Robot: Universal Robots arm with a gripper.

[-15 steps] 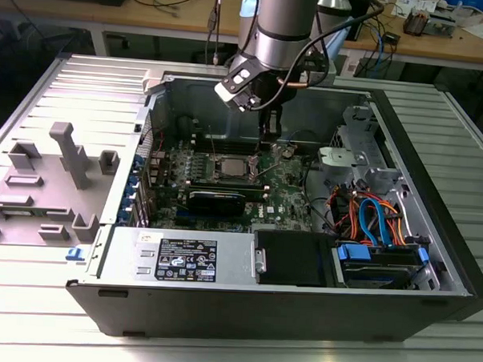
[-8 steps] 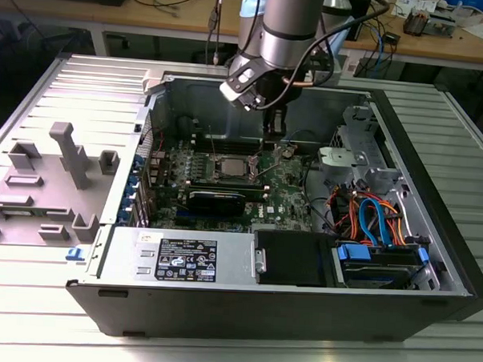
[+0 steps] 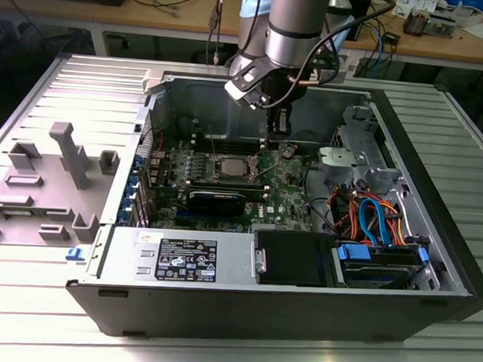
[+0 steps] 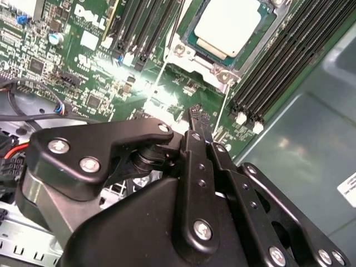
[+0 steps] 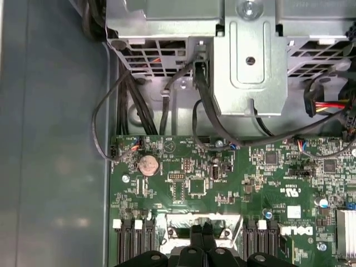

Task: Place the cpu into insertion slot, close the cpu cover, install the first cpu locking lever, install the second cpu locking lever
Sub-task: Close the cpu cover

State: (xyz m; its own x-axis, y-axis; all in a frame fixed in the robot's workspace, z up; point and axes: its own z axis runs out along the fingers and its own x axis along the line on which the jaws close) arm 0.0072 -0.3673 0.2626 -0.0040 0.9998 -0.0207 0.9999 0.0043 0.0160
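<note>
End effector [image 4: 196, 118] closed, empty; cpu [image 4: 228, 25] seated, partly cut off.

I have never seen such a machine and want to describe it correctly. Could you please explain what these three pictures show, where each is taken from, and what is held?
A grey robot arm reaches down into an open computer case lying on a ribbed metal table. The exterior view looks at everything from outside. Both wrist views come from cameras riding on the arm, looking past its black jaws at the green circuit board. The cpu, a pale metal square, already sits in the insertion slot. The jaws hang near it, pressed together, holding nothing. Grey plastic fixtures stand at the exterior view's left.
</note>
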